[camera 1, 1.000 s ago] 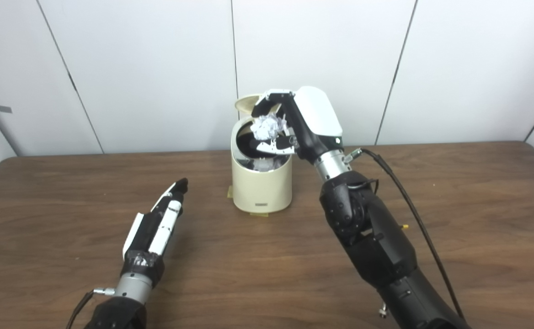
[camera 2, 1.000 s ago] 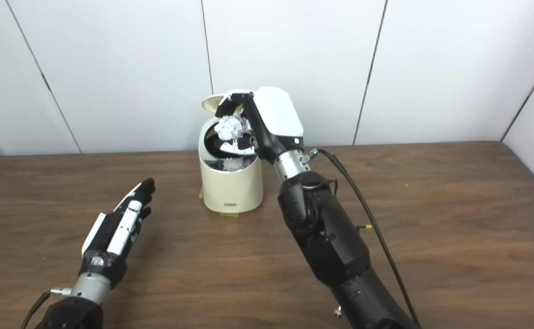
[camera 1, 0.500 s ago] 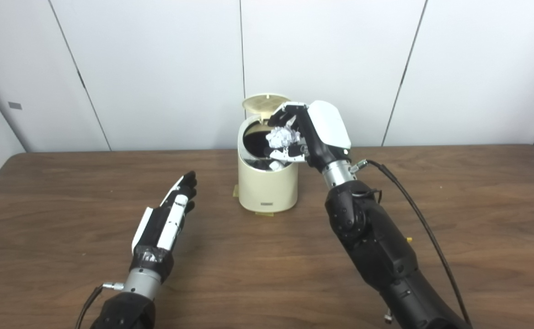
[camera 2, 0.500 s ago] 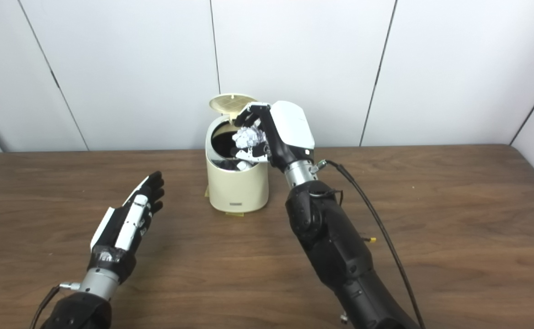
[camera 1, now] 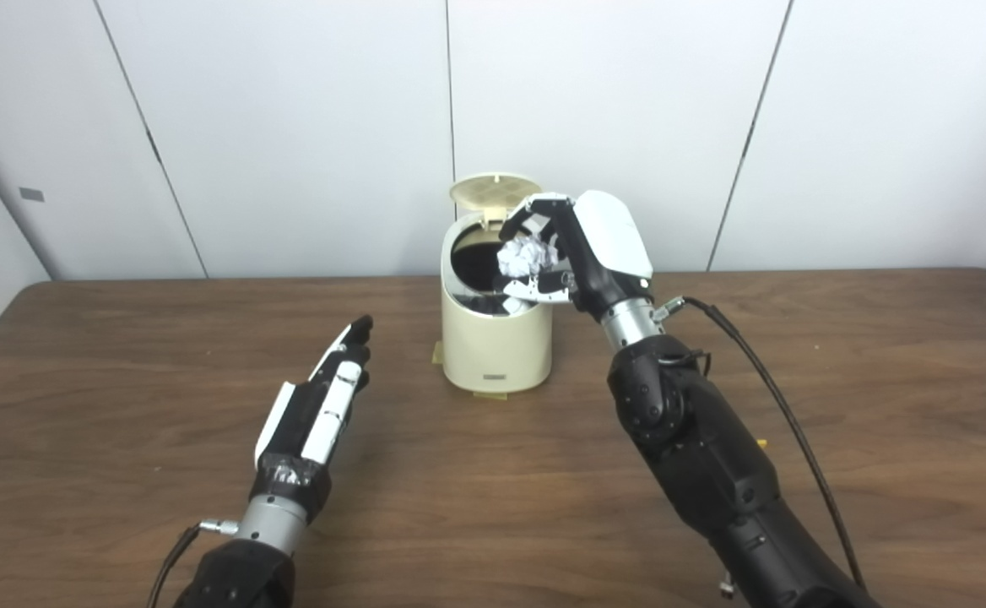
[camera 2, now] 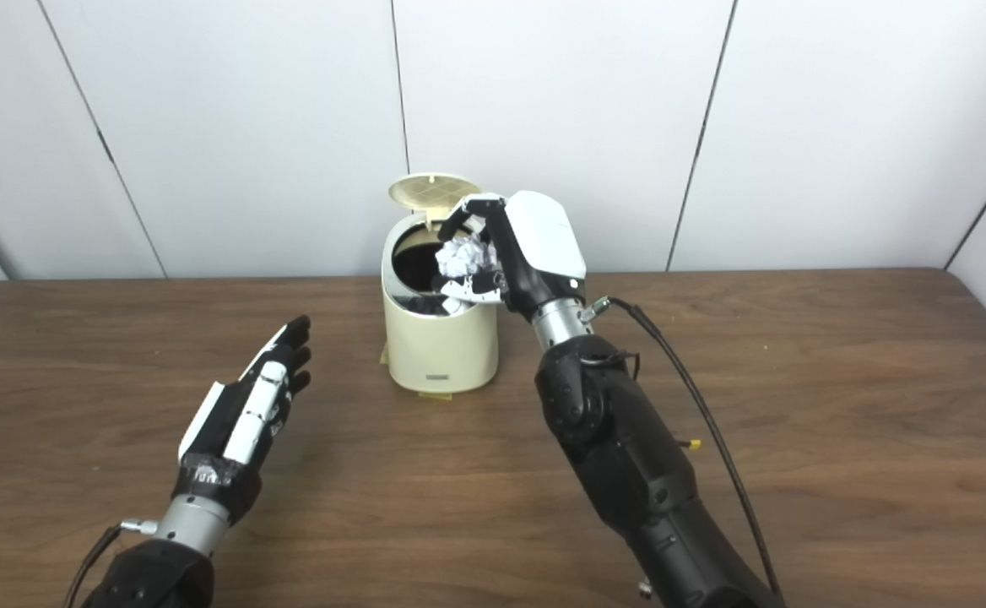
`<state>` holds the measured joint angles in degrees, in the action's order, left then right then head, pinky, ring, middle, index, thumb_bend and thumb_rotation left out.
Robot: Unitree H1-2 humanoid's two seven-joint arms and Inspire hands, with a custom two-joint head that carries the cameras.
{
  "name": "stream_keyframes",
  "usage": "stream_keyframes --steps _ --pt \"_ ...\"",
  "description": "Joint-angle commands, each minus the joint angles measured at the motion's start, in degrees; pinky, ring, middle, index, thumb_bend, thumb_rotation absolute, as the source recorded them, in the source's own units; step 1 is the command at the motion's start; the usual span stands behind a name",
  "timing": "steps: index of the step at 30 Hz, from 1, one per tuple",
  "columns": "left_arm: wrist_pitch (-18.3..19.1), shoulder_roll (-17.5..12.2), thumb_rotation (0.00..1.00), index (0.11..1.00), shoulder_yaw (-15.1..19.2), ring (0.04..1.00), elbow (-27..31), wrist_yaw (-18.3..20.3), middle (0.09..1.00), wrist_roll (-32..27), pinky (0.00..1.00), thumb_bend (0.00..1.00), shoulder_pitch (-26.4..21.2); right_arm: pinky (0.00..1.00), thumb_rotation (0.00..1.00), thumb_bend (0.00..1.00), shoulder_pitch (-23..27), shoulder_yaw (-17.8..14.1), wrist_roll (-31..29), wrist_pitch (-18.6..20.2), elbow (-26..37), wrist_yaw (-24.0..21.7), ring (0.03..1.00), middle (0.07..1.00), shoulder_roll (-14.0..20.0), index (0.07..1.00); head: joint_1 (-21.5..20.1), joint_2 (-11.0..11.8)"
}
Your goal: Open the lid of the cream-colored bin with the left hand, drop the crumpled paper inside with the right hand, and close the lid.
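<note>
The cream-colored bin point(camera 1: 496, 350) stands at the middle back of the table with its round lid point(camera 1: 495, 189) tipped up behind the opening. My right hand point(camera 1: 582, 249) hovers over the bin's right rim, fingers curled around the white crumpled paper point(camera 1: 522, 255), which hangs just above the dark opening. A white reflection shows inside the bin. My left hand point(camera 1: 324, 405) rests low over the table to the left of the bin, fingers stretched out flat and apart, holding nothing.
The brown wooden table point(camera 1: 839, 405) runs wide on both sides of the bin. White wall panels point(camera 1: 307, 127) close the scene right behind it. A black cable point(camera 1: 763, 371) trails from my right wrist over the table.
The camera has shifted, so the whole scene sits differently. My right hand has sunk a little closer to the bin's opening, still holding the paper. My left hand stays flat and open.
</note>
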<state>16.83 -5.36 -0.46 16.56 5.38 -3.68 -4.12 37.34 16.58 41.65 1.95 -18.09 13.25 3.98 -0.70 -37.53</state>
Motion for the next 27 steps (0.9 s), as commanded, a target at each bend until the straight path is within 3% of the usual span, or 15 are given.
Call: stream_keyframes --steps 1,2,3,4,6,14,20,27 --pt "-1.47 -0.11 0.83 0.992 -0.19 1.000 1.69 -0.15 1.000 0.77 0.99 0.50 -1.57 0.45 0.12 0.52 3.06 0.56 0.13 -0.11 1.50 -0.97 0.572 0.672 -0.11 0.495 -0.04 -0.02" --pt "-1.62 -0.10 0.83 0.992 -0.23 1.000 1.64 -0.22 1.000 0.84 0.98 0.51 -1.58 0.44 0.13 0.52 3.09 0.68 0.21 0.06 1.50 -1.22 0.573 0.673 -0.09 0.495 -0.01 0.00" --pt "-1.70 -0.09 0.83 0.991 -0.30 1.000 1.59 -0.27 1.000 0.94 0.98 0.51 -1.59 0.45 0.08 0.70 3.10 0.75 0.20 0.21 1.50 -1.47 0.576 0.673 -0.05 0.573 -0.06 0.01" --pt "-1.70 -0.05 0.83 0.991 -0.30 1.000 1.59 -0.33 1.000 0.94 0.98 0.51 -1.59 0.45 0.05 0.80 3.12 0.82 0.19 0.41 1.47 -1.72 0.579 0.674 -0.02 0.613 -0.06 0.01" --pt "-1.79 0.08 0.82 0.990 -0.33 1.000 1.42 -0.41 1.000 0.90 0.98 0.50 -1.62 0.46 0.03 0.88 3.16 0.90 0.11 1.08 1.36 -2.30 0.583 0.673 0.05 0.646 -0.13 0.15" --pt "-1.76 0.68 0.81 0.997 -0.61 1.000 0.09 -0.60 1.000 0.73 1.00 0.54 -1.79 0.44 0.04 0.90 3.15 2.01 0.27 3.67 0.98 -6.25 0.550 0.649 1.36 0.634 -0.20 0.51" --pt "-1.93 1.02 0.82 0.998 -0.62 1.000 0.15 -0.71 1.000 0.68 1.00 0.50 -1.89 0.44 0.04 0.90 3.00 2.09 0.34 4.03 1.40 -6.42 0.557 0.649 1.78 0.621 -0.07 0.55" --pt "-1.99 0.74 0.81 0.999 -0.78 1.000 0.10 -0.65 1.000 1.38 1.00 0.54 -1.98 0.45 0.04 0.90 2.89 1.99 0.17 4.00 1.69 -6.77 0.565 0.651 2.10 0.622 0.23 0.28"
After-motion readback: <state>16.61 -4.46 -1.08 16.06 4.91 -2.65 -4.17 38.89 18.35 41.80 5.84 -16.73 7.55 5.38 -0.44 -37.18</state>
